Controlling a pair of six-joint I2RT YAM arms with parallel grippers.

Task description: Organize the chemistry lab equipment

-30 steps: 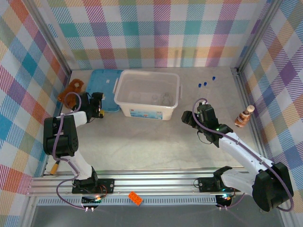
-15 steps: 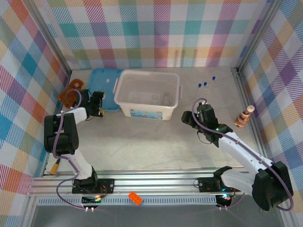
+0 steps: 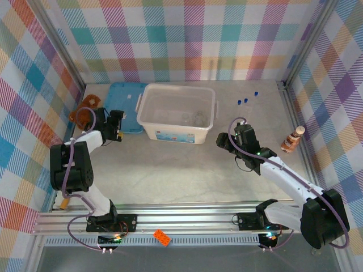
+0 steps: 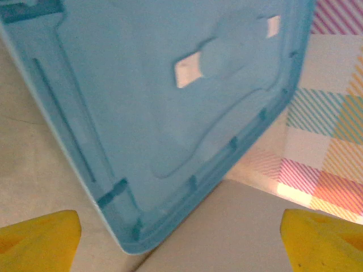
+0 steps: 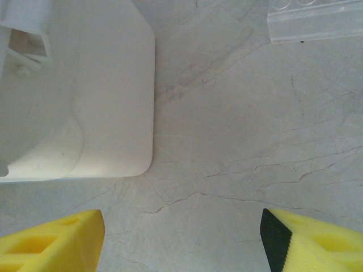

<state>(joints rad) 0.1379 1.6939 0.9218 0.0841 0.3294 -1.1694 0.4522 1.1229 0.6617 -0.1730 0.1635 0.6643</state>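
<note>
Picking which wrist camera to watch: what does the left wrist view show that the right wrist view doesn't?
Left wrist view: the blue lid lying flat, a plaid wall beyond it. Right wrist view: the white bin corner and a clear plastic rack edge. Both: the pale tabletop, plus yellow fingers spread open, left gripper and right gripper each holding nothing.

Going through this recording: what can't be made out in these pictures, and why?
1. Top view: contents of the white plastic bin; faint clear shapes, too small to name.
2. Top view: thin clear test tubes; tiny blue caps readable, bodies too small.
3. Right wrist view: clear plastic piece with round wells, cut off by the top edge.
4. Left wrist view: light-blue plastic lid, blurred, cut by the top edge.
</note>
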